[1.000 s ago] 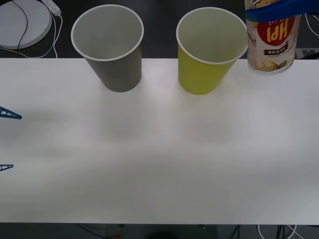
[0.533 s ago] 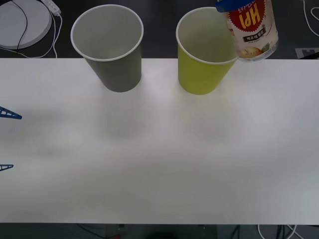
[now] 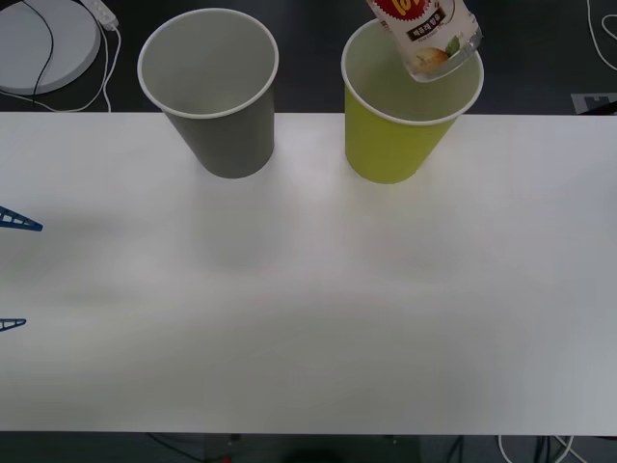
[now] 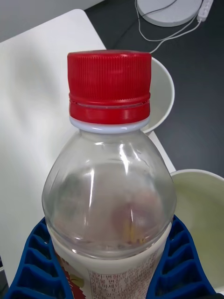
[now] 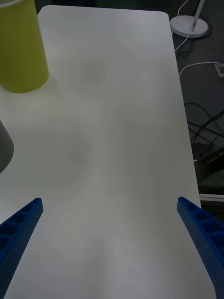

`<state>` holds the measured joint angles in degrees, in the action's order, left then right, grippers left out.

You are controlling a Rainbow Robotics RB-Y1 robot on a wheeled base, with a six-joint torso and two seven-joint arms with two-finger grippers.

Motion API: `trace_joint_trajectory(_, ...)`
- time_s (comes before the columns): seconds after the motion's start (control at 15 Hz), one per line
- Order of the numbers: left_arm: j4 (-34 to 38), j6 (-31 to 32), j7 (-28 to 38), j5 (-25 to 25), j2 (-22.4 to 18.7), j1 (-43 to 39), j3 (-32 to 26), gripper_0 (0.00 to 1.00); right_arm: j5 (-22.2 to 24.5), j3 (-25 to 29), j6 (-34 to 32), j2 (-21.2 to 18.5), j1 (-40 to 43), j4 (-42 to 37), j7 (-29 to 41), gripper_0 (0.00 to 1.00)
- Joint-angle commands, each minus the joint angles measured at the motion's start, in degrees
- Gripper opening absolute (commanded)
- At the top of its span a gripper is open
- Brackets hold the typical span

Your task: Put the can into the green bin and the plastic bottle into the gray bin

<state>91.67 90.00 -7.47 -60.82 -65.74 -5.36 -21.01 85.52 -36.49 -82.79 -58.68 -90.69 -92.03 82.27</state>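
Plastic bottle held over the green bin at the top of the front view.

The right gripper pinches the plastic bottle by its labelled body, blue ribbed fingers pressed against either side; in the front view the bottle hangs tilted at the upper right of centre, its clear base overlapping the mouth of the green bin. The gray bin stands upright just left of the green one, apart from it, both on the far edge of the white bench. The left gripper hovers spread wide above the bench, its fingertips showing at the left edge of the front view.
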Motion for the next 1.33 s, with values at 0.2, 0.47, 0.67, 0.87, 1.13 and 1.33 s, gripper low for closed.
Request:
trace_joint_trajectory(0.2,0.0,0.0,0.0,0.0,0.0,0.0,0.0,1.00,4.6,-6.8,-0.3,8.4,-7.0,12.0,0.0,0.00)
trace_joint_trajectory(0.47,0.0,0.0,0.0,0.0,0.0,0.0,0.0,1.00,10.7,-8.1,-1.9,17.0,-10.9,22.6,0.1,0.00)
trace_joint_trajectory(0.67,0.0,0.0,0.0,0.0,0.0,0.0,0.0,1.00,16.9,-8.5,-2.1,22.7,-12.8,27.8,0.1,0.00)
trace_joint_trajectory(0.87,0.0,0.0,0.0,0.0,0.0,0.0,0.0,1.00,20.9,-8.5,-2.1,28.9,-15.0,35.3,0.1,0.00)
trace_joint_trajectory(1.13,0.0,0.0,0.0,0.0,0.0,0.0,0.0,1.00,25.2,-8.5,-0.9,35.4,-17.2,43.1,0.1,0.00)
trace_joint_trajectory(1.33,0.0,0.0,0.0,0.0,0.0,0.0,0.0,1.00,27.2,-8.5,0.4,39.6,-19.1,48.5,0.2,0.00)
